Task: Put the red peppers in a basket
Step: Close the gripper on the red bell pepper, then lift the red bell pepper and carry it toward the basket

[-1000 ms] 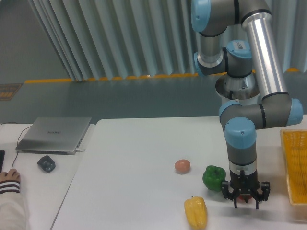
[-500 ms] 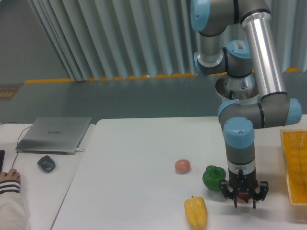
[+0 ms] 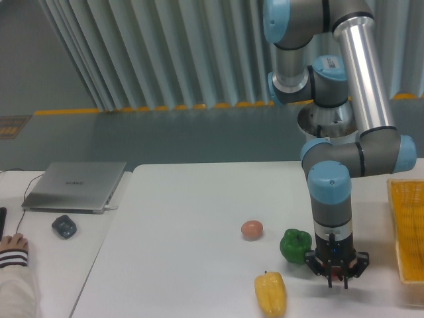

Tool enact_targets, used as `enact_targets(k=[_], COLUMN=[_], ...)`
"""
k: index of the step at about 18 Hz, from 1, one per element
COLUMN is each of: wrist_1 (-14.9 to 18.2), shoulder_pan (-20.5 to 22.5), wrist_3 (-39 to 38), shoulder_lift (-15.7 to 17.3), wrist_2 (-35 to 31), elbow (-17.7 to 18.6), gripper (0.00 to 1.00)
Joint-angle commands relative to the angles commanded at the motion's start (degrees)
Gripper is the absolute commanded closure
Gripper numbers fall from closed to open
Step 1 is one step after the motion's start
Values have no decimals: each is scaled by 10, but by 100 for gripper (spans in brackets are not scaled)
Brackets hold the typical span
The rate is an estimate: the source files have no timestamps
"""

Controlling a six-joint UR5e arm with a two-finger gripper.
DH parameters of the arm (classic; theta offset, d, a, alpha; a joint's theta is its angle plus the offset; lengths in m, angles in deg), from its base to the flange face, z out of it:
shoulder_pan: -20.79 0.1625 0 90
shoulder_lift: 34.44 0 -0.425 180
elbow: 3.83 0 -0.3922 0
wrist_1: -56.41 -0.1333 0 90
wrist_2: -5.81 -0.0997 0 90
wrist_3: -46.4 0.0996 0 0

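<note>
Tool point(image 3: 337, 278), lower right of frame: fingers narrowed since a second ago, now closing on red pepper point(image 3: 337, 270); basket point(image 3: 407, 228) transfer pending.

From my seat, the gripper point(image 3: 338, 281) stood hemmed on its right by the green pepper point(image 3: 295, 245), with the yellow pepper point(image 3: 270, 294) just beyond. Bare table point(image 3: 192, 225) lay open between it and the basket point(image 3: 406, 225) to its left.
</note>
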Motion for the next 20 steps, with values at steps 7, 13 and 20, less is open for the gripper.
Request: enact_targets(k=[7, 13, 20], wrist_1=[0, 6, 87], shoulder_pan=[2, 4, 17], wrist_3=[-1, -6, 91], shoulder_lift=[7, 18, 58], wrist_2=[2, 12, 27], elbow=[1, -6, -45], gripper=[87, 90, 94])
